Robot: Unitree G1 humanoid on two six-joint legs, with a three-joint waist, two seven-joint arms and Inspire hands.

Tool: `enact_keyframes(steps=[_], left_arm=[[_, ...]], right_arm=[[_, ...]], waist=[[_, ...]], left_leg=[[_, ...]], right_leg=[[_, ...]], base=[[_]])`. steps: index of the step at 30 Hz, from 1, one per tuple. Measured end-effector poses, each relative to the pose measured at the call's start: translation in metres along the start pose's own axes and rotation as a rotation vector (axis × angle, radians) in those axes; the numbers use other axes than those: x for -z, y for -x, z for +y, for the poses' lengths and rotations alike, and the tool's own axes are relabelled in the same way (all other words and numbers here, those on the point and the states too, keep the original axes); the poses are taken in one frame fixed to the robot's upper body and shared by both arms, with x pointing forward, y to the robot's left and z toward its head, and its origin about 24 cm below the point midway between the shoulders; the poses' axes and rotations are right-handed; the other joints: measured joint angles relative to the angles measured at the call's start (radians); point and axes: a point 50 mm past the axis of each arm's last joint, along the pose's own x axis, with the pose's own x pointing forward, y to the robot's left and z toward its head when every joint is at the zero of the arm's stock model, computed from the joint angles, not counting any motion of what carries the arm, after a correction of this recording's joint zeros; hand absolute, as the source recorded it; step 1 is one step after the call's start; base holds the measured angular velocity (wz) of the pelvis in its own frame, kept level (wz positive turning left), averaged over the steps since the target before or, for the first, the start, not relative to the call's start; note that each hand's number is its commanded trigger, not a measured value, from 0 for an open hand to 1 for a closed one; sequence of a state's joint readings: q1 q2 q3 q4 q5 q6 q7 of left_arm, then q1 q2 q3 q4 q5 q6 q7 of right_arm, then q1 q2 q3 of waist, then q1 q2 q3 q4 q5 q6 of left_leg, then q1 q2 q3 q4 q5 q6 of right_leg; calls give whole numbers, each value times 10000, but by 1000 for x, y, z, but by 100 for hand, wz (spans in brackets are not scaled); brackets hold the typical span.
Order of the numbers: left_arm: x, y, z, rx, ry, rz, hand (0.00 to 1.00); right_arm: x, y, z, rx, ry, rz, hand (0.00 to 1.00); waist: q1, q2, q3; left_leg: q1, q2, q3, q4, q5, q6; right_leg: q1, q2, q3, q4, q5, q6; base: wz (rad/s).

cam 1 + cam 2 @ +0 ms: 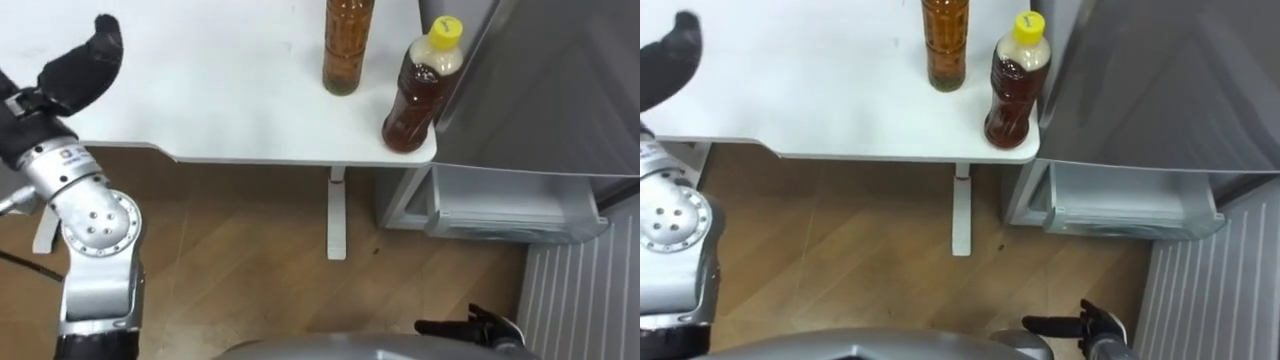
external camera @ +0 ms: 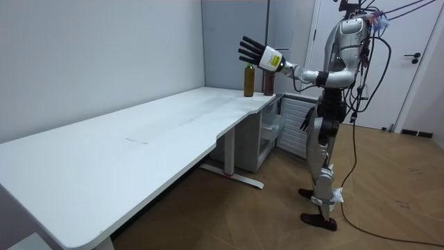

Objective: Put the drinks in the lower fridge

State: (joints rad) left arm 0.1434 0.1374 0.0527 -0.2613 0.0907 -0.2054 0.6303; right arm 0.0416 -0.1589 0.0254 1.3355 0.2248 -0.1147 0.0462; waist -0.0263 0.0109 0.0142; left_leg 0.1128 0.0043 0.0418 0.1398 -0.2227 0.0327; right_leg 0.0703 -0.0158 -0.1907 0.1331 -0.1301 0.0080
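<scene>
**Both drinks on the table corner, neither in your hands**

The two drinks stand upright at the top centre of your left eye view, on the right-hand corner of the white table (image 1: pixel 200 100). The yellow-capped bottle (image 1: pixel 420 95), holding a dark brown drink, sits right at the corner's edge, just beside the grey fridge (image 1: pixel 560 90). The amber bottle (image 1: pixel 347 50) stands near it on its left, not touching it, with its top cut off by the frame.

Your left hand (image 1: pixel 85 58) is at the upper left of the frame, raised above the tabletop and well apart from both bottles. In the room view its fingers are straight and spread, and it holds nothing. Your right hand (image 1: pixel 482 326) shows at the bottom right, low over the floor, with its fingers loosely extended and empty. In the room view it hangs by the robot's hip.

The fridge takes the right side of the frame. Below its grey panel a pale translucent tray (image 1: pixel 510 210) juts out, lower than the tabletop. A ribbed white panel (image 1: pixel 575 300) lies in the lower right corner. The white table leg (image 1: pixel 336 215) stands at the centre of the frame on the wooden floor (image 1: pixel 230 250).

In the room view the robot stands upright at the table's far end, beside the fridge.
</scene>
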Motion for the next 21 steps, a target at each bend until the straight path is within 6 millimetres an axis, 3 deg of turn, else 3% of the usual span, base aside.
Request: enact_keyframes(steps=[6,21], left_arm=[[-8,12,-26,2002,542,-83,0],[-60,12,-62,4712,2118,-2187,0]], right_arm=[[-2,-1,2,-66,323,90,0],[-12,-3,6,-475,927,61,0]], waist=[[-92,-168,-60],[-542,-97,-17]], left_leg=[[-12,18,-12,111,0,1],[-51,46,-72,116,0,1]], right_leg=[[-14,-27,72,-1,0,1],[-5,-4,132,7,-1,-2]], base=[[0],[0]])
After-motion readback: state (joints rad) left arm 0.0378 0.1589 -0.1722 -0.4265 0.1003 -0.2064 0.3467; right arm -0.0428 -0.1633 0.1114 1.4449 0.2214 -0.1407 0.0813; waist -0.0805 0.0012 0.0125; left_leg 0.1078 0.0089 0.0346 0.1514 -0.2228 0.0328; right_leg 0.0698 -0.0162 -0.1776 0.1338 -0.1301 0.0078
